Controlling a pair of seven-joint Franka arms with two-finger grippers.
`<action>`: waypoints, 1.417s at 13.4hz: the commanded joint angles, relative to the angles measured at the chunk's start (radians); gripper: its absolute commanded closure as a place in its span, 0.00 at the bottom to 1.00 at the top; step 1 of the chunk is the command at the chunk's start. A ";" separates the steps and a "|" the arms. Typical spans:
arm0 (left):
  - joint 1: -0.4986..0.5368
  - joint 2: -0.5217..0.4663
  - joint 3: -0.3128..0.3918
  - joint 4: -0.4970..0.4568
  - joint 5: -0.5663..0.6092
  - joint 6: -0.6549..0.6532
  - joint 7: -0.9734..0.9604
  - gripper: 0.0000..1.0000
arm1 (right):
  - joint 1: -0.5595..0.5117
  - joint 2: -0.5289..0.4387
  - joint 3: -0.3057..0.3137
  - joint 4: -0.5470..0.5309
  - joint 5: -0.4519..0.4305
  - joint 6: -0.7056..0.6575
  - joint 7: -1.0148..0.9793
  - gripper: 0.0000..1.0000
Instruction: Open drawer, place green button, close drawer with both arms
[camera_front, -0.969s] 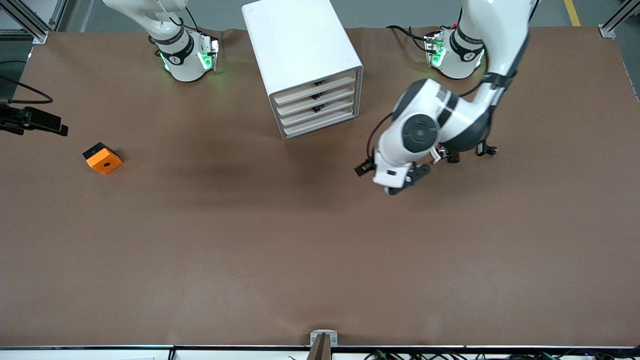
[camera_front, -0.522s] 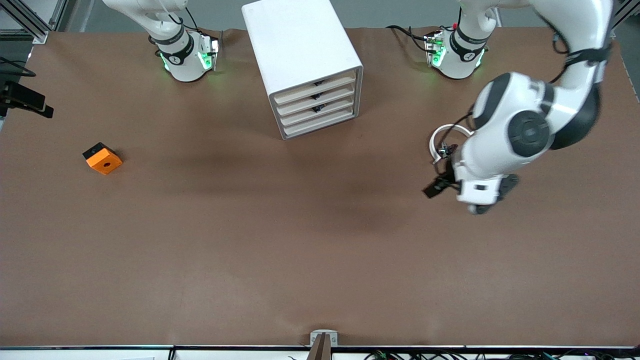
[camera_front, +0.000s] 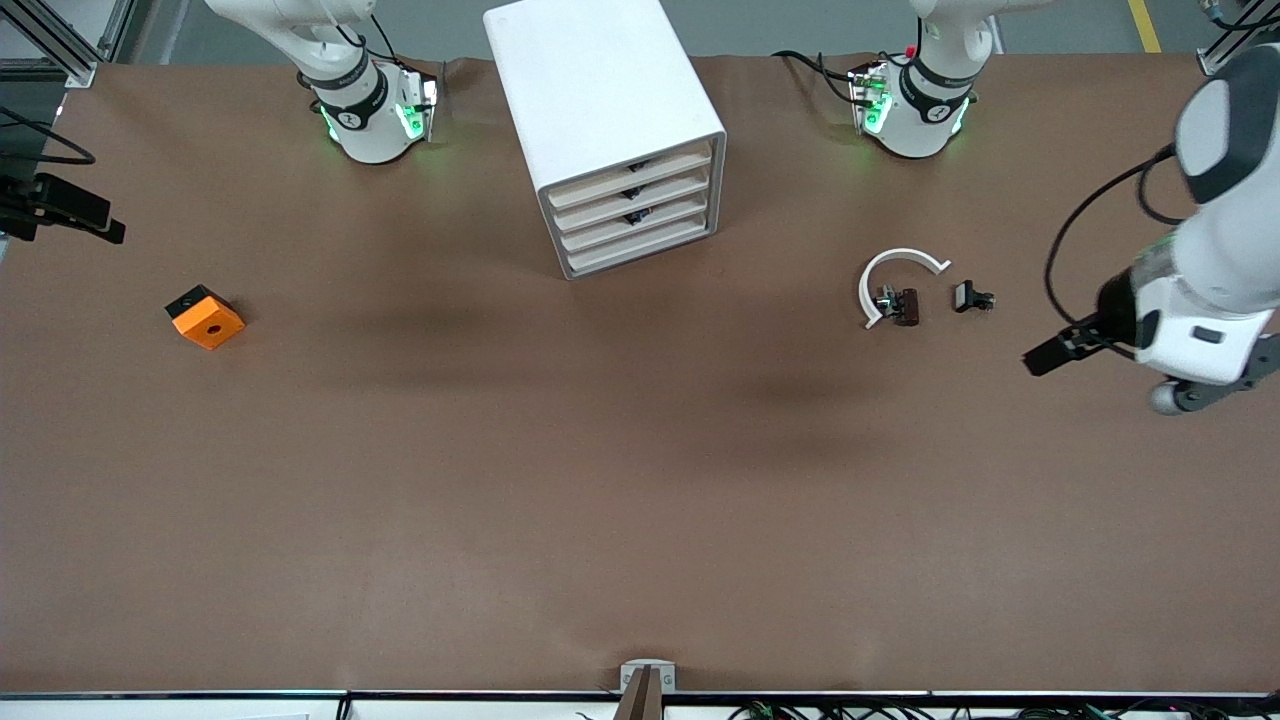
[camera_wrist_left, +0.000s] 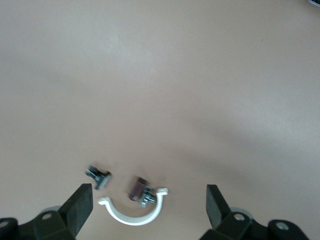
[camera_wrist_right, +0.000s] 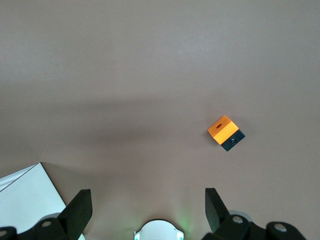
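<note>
Drawer shut, lowest of three in cabinet at table's edge between arm bases. Button not visible. White arc with small dark parts toward left arm's end. Orange block toward right arm's end. Left gripper up over table's left-arm end, jaws wide, empty. Right gripper high over right-arm end, jaws wide, empty.

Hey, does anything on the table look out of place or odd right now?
Mostly tidy. The cabinet sits askew, turned at an angle to the table edge, all three drawers shut. No green button shows in any view; only small parts by a white arc and an orange block.
</note>
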 joint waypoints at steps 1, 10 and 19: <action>0.051 -0.045 -0.012 0.011 0.018 -0.040 0.158 0.00 | -0.003 -0.085 -0.001 -0.092 0.004 0.035 -0.010 0.00; 0.113 -0.169 -0.010 0.010 0.012 -0.138 0.338 0.00 | -0.001 -0.088 -0.001 -0.095 0.004 0.058 -0.016 0.00; -0.156 -0.346 0.212 -0.136 -0.066 -0.204 0.398 0.00 | 0.033 -0.122 -0.032 -0.138 0.004 0.088 -0.016 0.00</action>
